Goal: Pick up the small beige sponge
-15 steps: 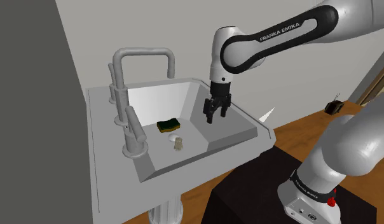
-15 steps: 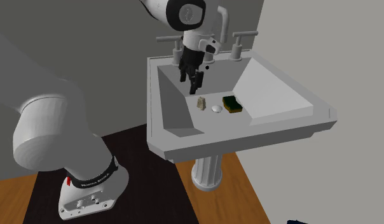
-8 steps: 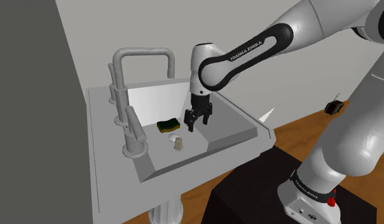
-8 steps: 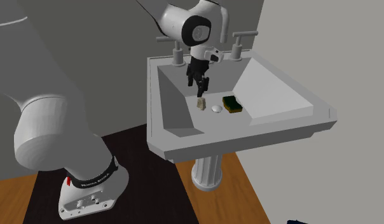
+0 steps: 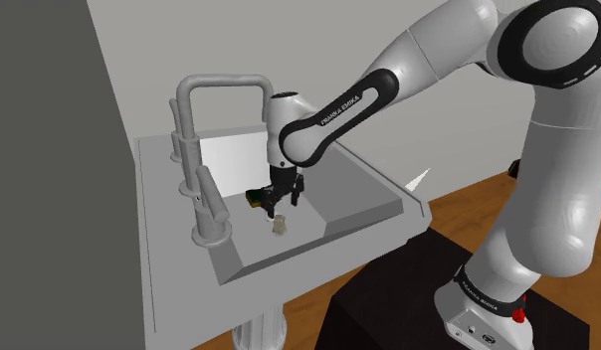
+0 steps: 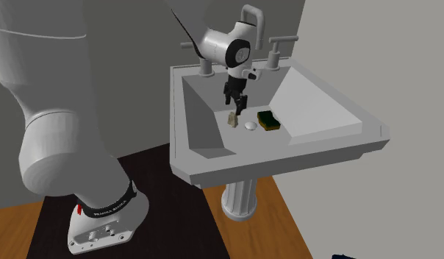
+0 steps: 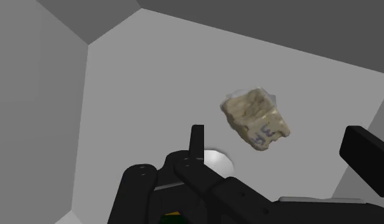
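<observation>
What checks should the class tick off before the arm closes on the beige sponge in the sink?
1. End effector open: ok, the fingers stand apart in the wrist view.
2. Beige sponge lined up between the fingers: ok.
3. Fingers down around it: not ok, it lies ahead of the tips.
4. Green sponge out of the way: ok, it sits apart, beyond the drain.
5. Beige sponge firm enough to grip: cannot tell.

The shoulder view looks down from beside the stand [image 5: 408,298] onto the sink [image 5: 164,259]; the second exterior view faces its taps [image 6: 274,53] from the sink's front. The wrist view sits close over the basin floor — all three share the beige sponge [image 7: 255,118] there.
</observation>
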Robot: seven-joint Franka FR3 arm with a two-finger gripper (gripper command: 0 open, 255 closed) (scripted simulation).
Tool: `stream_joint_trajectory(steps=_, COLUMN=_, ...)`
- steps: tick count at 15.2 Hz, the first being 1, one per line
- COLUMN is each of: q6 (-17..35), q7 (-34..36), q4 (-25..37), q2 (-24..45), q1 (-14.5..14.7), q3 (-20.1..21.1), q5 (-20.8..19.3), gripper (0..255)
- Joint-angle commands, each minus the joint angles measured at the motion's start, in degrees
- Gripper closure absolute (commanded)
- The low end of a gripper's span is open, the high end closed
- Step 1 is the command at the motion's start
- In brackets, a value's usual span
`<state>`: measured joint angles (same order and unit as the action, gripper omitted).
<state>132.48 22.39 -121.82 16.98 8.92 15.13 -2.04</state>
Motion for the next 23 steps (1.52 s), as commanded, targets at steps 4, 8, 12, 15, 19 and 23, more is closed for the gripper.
stream_joint_trajectory(steps=4, q6=2.9, q7=1.1, q4=1.0, q2=3.8, q1=0.7, q3=-0.6, q5=-1.5, gripper=0)
stream_joint_trajectory(steps=8, q6=5.1, q7=1.5, q4=0.9, q2=6.0, q1=1.1, q3=-1.0, q5=-2.2, gripper=0)
stream_joint_trajectory(steps=12, q6=5.0, q7=1.6, q4=1.0, q2=6.1, q1=1.1, q3=-1.0, q5=-2.2, gripper=255)
stream_joint_trajectory(steps=15, q6=5.1, q7=1.6, q4=1.0, q2=6.1, q1=1.1, q3=-1.0, q5=-2.2, gripper=255)
stream_joint_trajectory(steps=19, q6=5.1, q7=1.5, q4=0.9, q2=6.0, q1=1.1, q3=-1.0, q5=-2.2, gripper=255)
stream_joint_trajectory(steps=23, q6=2.6, q7=1.1, q4=1.0, q2=3.6, q1=0.7, q3=-0.5, q5=-1.4, gripper=255)
